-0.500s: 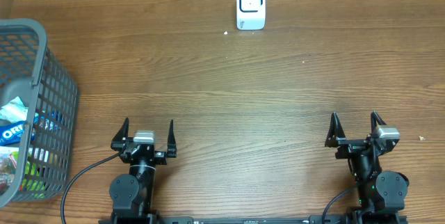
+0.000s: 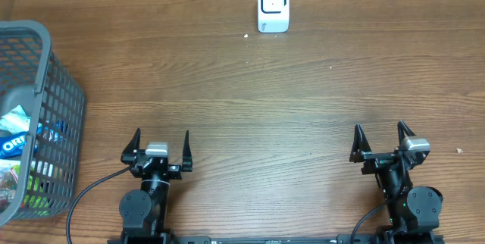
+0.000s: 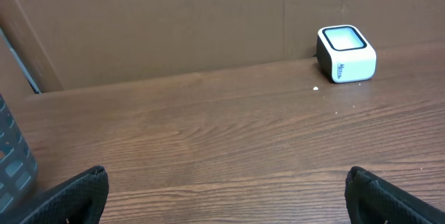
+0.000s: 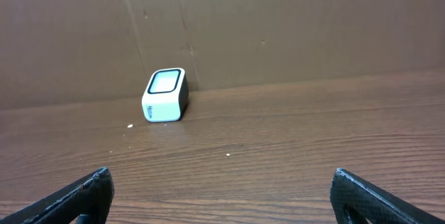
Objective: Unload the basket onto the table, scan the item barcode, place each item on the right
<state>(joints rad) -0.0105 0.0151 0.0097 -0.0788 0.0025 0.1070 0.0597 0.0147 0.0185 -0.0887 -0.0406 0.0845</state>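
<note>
A white barcode scanner (image 2: 273,5) with a dark-rimmed window stands at the far edge of the wooden table; it also shows in the left wrist view (image 3: 345,53) and the right wrist view (image 4: 165,95). Several snack packets (image 2: 14,149), the items, lie inside a grey wire basket (image 2: 57,85) at the left. My left gripper (image 2: 161,134) (image 3: 226,175) hangs open over bare wood near the front edge. My right gripper (image 2: 379,128) (image 4: 221,174) is open too, with nothing between its fingers. Both are far from the scanner.
A brown cardboard wall (image 3: 174,22) runs along the table's far side behind the scanner. The basket's grey corner (image 3: 12,161) shows at the left edge of the left wrist view. A few white crumbs (image 2: 246,35) lie near the scanner.
My right gripper has shifted slightly to the left. The left arm, scanner and basket have not moved.
</note>
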